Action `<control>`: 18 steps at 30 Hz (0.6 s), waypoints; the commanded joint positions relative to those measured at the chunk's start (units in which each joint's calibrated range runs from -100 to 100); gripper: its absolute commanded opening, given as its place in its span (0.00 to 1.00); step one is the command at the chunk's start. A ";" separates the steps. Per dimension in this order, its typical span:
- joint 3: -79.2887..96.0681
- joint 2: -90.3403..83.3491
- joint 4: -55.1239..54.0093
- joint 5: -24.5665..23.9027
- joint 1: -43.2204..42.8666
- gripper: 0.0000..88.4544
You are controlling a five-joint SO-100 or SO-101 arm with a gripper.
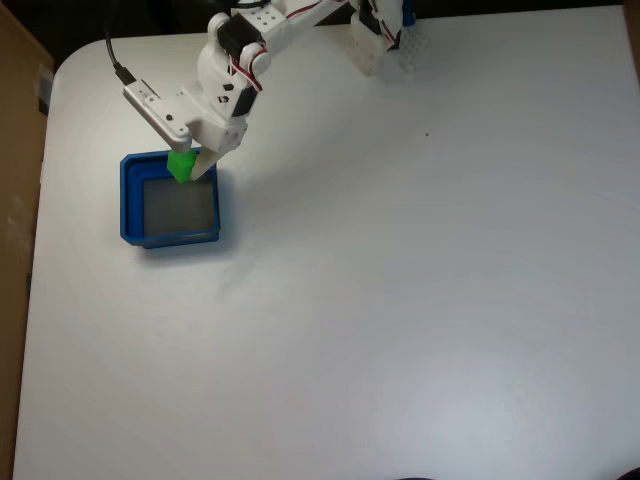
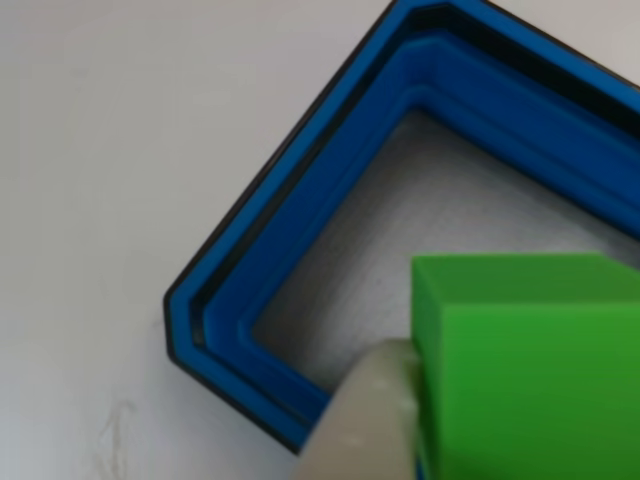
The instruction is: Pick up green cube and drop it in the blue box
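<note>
The blue box [image 1: 130, 200] sits at the left of the white table in the fixed view, with its grey floor bare. My gripper [image 1: 187, 166] hangs over the box's far edge, shut on the green cube [image 1: 181, 165]. In the other view the green cube [image 2: 530, 360] fills the lower right, pressed against a pale fingertip [image 2: 370, 420]. Below it lie the blue box's stepped wall [image 2: 300, 250] and grey floor. The cube is above the box, not resting on the floor.
The arm's white base [image 1: 380, 40] stands at the table's far edge. A brown board [image 1: 15, 150] borders the table's left side. Open table surface stretches to the right of and in front of the box.
</note>
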 commanded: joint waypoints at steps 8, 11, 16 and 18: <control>-13.77 10.42 -0.75 -0.20 2.24 0.01; -14.77 11.59 -0.75 -0.20 3.18 0.01; -18.83 14.60 -0.75 -0.20 3.25 0.01; -19.74 15.19 -0.75 -0.20 3.25 0.01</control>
